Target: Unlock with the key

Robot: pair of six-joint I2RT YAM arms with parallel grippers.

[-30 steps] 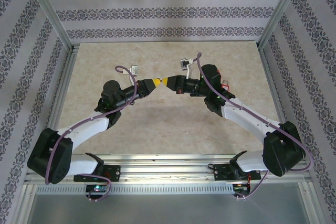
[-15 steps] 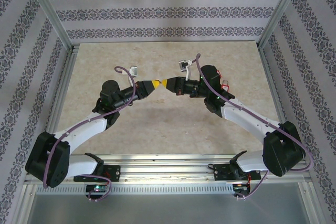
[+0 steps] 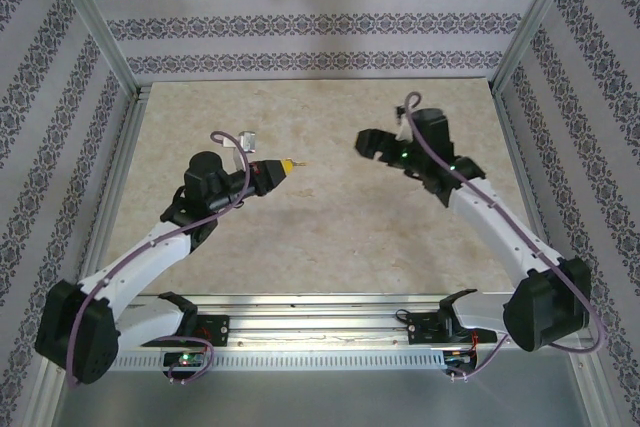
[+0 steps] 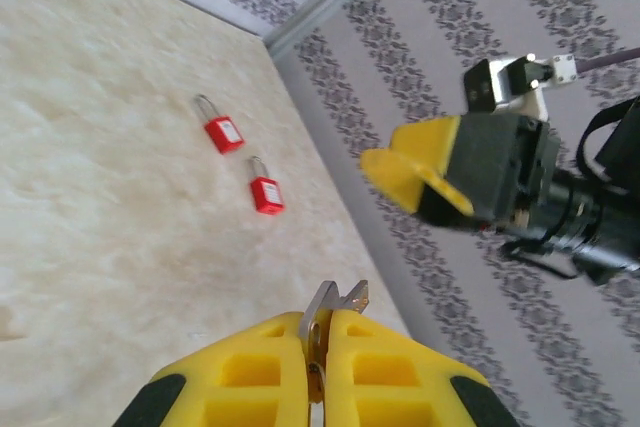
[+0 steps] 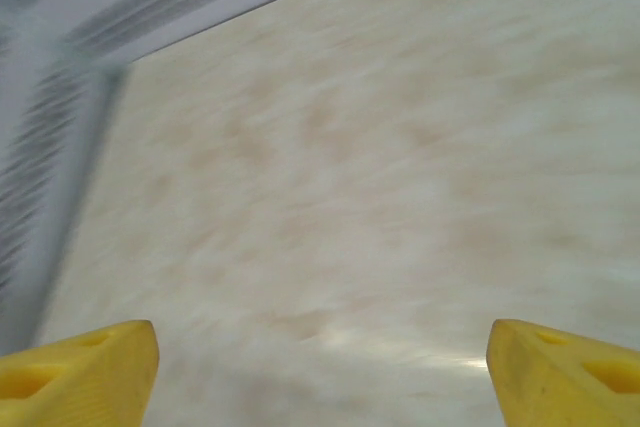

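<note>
Currently the key (image 4: pixel 336 299) sits pinched in the left gripper (image 4: pixel 320 342). Its yellow fingers are pressed together on the bow, so only the metal blade pokes out past the tips. It is held in the air about midway between the left and right edges of the table (image 3: pixel 330 237). The blade looks slightly skewed rather than in line with the fingers. With so slim a hold, I judge that any sideways push at a keyhole could twist it further or pry it loose.

Farther out, toward the right edge of the table, a red padlock (image 4: pixel 223 133) and a second padlock (image 4: pixel 266 195) lie flat, just beside each other but not touching. Nothing holds either one, so a key pressed against a loose body would probably just shove it along the smooth surface.

The right gripper (image 3: pixel 372 144) hangs over that side with its jaws spread wide and nothing between them. Closing on one lock so near its twin risks nudging the other, or taking the one this key does not fit. Which way the keyholes face cannot be told, so a lock could be lifted with its slot turned away from the blade.
</note>
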